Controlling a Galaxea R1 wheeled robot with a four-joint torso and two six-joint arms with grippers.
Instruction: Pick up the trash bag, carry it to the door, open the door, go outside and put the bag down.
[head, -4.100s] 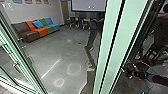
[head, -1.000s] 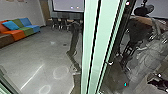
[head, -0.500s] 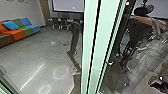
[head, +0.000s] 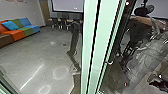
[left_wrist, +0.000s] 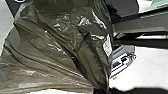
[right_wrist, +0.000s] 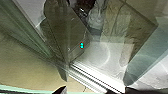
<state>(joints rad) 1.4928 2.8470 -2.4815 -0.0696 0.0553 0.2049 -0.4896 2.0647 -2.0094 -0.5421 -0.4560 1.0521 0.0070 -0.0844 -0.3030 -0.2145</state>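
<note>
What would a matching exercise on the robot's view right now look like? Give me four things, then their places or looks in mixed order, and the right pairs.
Things
1. Sofa
2. Trash bag
3. Chairs
4. Tall post

Places or looks
A. In a row below the screen
B. Dark, creased and shiny
C. Pale green, with a dark line running down it
D. Sections in several colours, orange and green among them

Right pairs: 1-D, 2-B, 3-A, 4-C

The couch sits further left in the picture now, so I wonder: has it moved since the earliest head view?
No: the couch still stands along the same wall, left of the chairs; the whole view has shifted, so the camera moved.
</note>
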